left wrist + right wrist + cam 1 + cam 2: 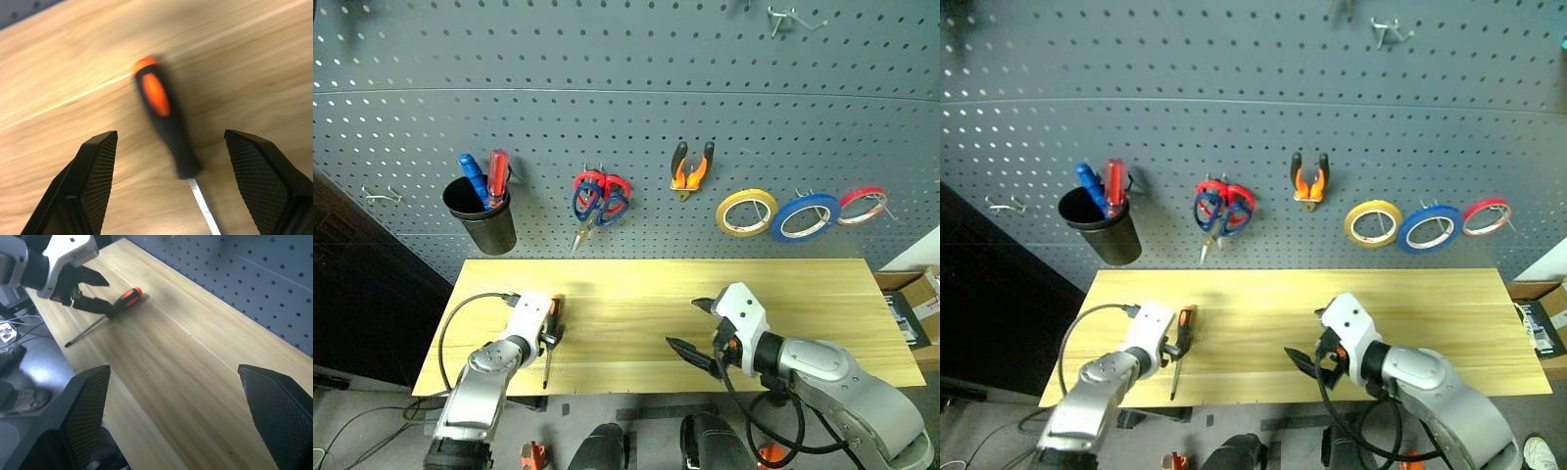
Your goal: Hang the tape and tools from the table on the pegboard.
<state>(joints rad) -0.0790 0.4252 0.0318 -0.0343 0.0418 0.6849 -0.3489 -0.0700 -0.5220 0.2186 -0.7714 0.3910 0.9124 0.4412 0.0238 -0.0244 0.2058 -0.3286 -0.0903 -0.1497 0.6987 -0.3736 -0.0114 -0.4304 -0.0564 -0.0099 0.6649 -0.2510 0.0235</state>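
A slim screwdriver [164, 117] with an orange-and-black handle lies on the wood table [636, 294] near its left end. My left gripper [551, 331] is low over it, open, one finger on each side of the handle without touching it. My right gripper [693, 328] hangs open and empty over the table's front middle. On the pegboard [636, 88] hang the blue tape [805, 217], the orange-and-black pliers [691, 166] and the dark blue scissors [604, 208], which overlap a red-handled pair.
A black cup [481, 217] on the board at the left holds a blue and a red screwdriver. A yellow roll [746, 211] and a red roll [863, 206] flank the blue tape. Cardboard boxes [915, 304] stand past the table's right end.
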